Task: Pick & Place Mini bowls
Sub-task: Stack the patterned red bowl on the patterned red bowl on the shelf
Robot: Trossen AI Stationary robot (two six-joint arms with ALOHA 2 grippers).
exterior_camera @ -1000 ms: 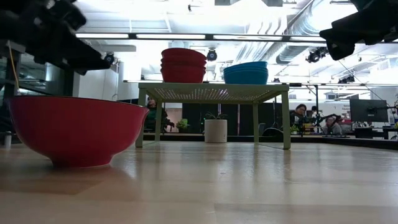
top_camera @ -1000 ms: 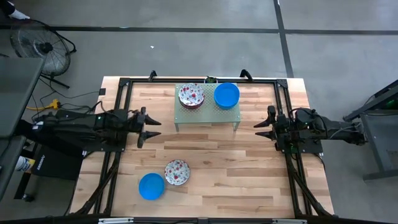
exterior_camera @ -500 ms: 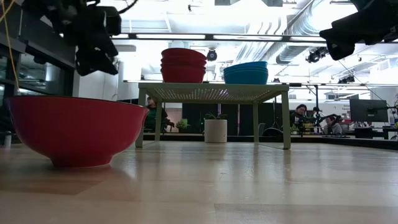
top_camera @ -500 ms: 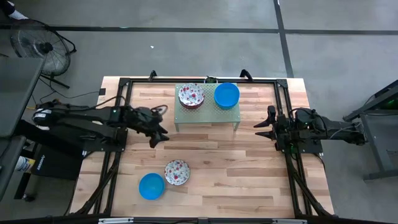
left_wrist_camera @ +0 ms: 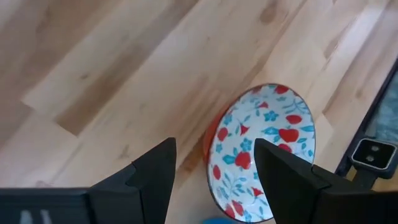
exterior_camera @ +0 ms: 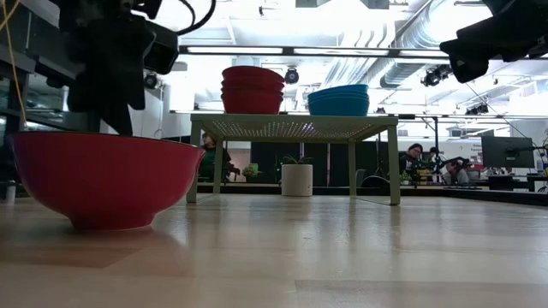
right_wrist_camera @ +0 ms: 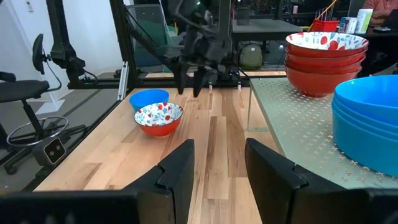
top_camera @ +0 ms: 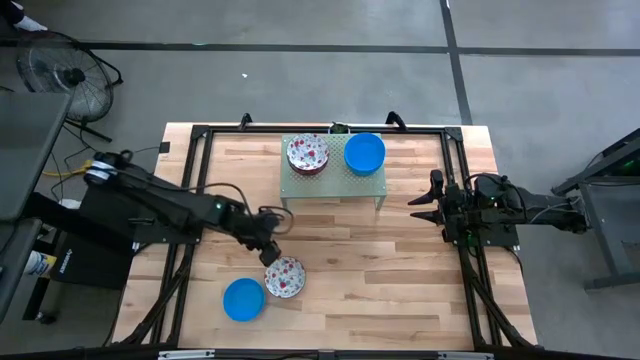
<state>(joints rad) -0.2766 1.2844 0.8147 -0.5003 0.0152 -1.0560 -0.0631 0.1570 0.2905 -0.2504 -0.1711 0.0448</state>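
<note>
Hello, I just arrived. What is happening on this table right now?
The left claw hangs open just above the loose floral bowl near the front of the table, and holds nothing. A loose blue bowl sits beside that bowl. On the green stand are a stack of floral bowls and a stack of blue bowls. The right claw waits open at the table's right side.

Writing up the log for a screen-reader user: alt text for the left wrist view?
The open left gripper hangs over the wooden table, its two dark fingers framing the rim of a floral mini bowl, white inside with red and blue flowers, red outside. The bowl sits on the table, not gripped; a sliver of blue shows at the frame edge beside it.
</note>
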